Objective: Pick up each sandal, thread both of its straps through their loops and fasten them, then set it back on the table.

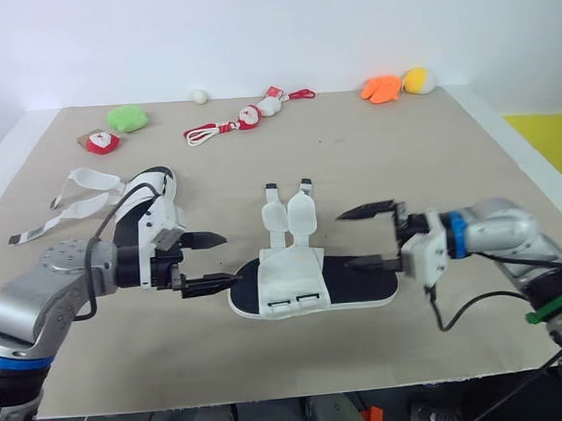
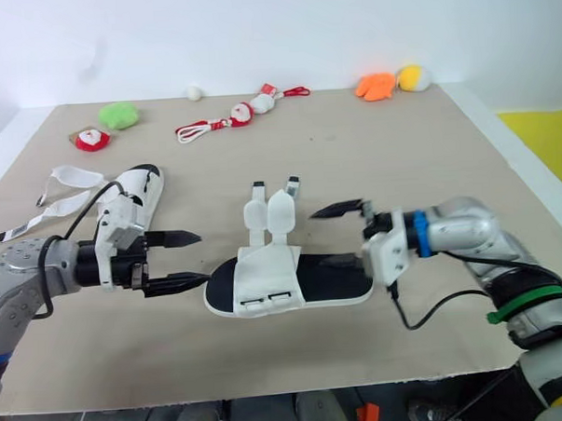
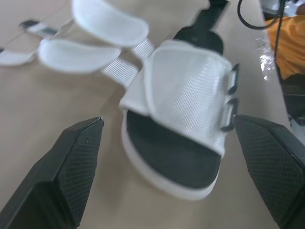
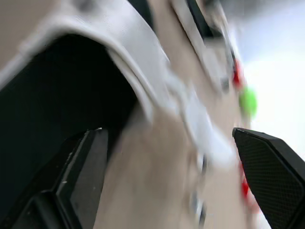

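Beige table (image 1: 427,139) under sandal (image 1: 293,283), straps (image 1: 293,215) loose

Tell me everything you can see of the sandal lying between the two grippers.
The sandal has a white sole, a black footbed and a white mesh-like upper with two dark loops along its near edge. Both white straps are unthreaded and splay away from the upper across the table. It lies flat, sole down. The open left gripper and open right gripper flank its ends; contact is unclear.
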